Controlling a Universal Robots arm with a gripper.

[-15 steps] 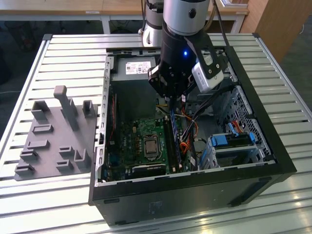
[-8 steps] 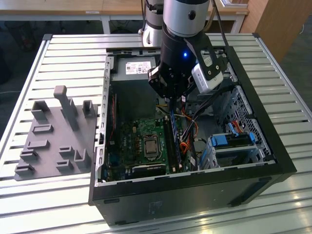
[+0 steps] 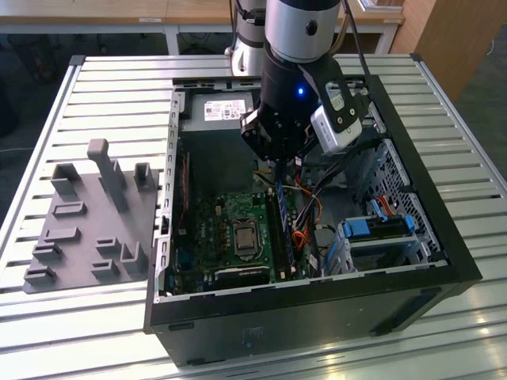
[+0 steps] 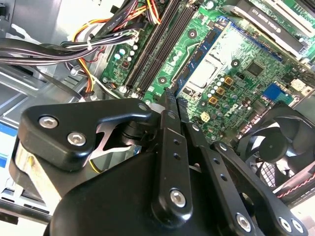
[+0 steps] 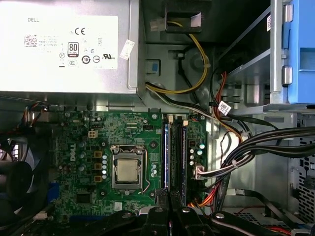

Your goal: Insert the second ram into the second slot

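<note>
1. Fingers (image 4: 167, 142) of gripper (image 4: 176, 101) drawn almost together, with a thin dark seam between the tips. Speck of blue right at the tips in the second wrist view. Clamped on it.
2. Second ram (image 5: 166, 152) stands on edge at the fingertips, still above the board and not in a slot. Thin blue stick, runs straight away from the fingertips in both wrist views.
3. Memory slots (image 5: 176, 152) lie just beside it, on the side away from the socket, parallel and dark.
4. Green motherboard (image 5: 83, 132) lies flat under all of this. Black fan (image 4: 275, 142) sits at its edge, past the socket.
5. Black cable bundle (image 5: 261, 142) runs off beside the slots, with orange and yellow leads mixed in. Silver power supply (image 5: 64, 49) sits beyond the board's far edge.
6. In the exterior view, gripper hangs low inside the open PC case (image 3: 317, 317), directly over the slot end of the board.
7. Blue drive bay (image 3: 376, 228) sits in the case toward the exterior view's right.
8. Gray fixture plate (image 3: 87, 214) lies on the slatted table (image 3: 79, 79) at the exterior view's left, well apart from the arm.
</note>
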